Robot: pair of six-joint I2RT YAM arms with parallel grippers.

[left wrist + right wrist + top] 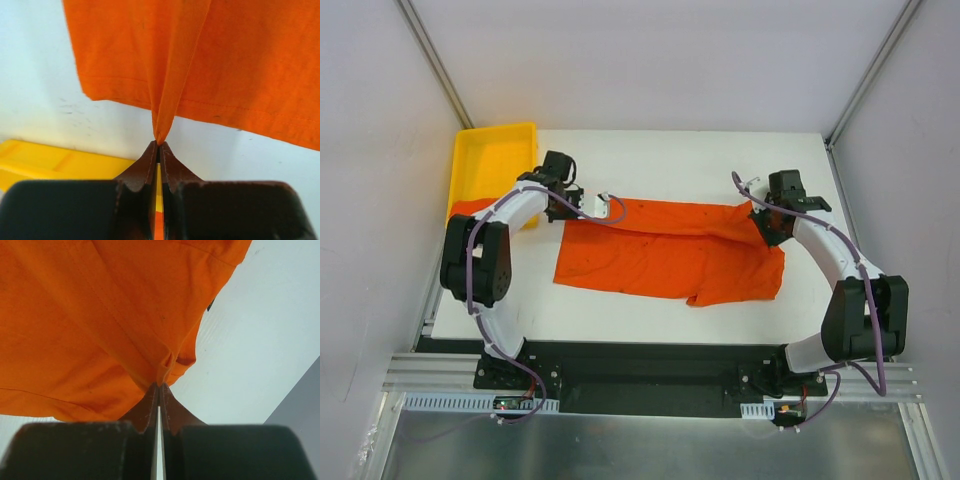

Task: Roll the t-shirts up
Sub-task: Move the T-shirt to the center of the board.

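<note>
One bright orange t-shirt [660, 255] lies stretched out, partly lifted, across the middle of the white table. My left gripper [610, 208] is shut on a pinch of cloth at its far left corner. In the left wrist view the cloth [240, 60] rises in a taut fold from the closed tips of that gripper [160, 145]. My right gripper [767, 228] is shut on the shirt's far right edge. In the right wrist view the cloth [75, 315] bunches at its closed tips [160, 386]. A second bit of orange cloth [470, 207] shows by the tray, partly hidden under the left arm.
A yellow plastic tray [490, 132] stands at the far left corner of the table; it also shows in the left wrist view [50, 160]. White walls close in on the table's left, right and far sides.
</note>
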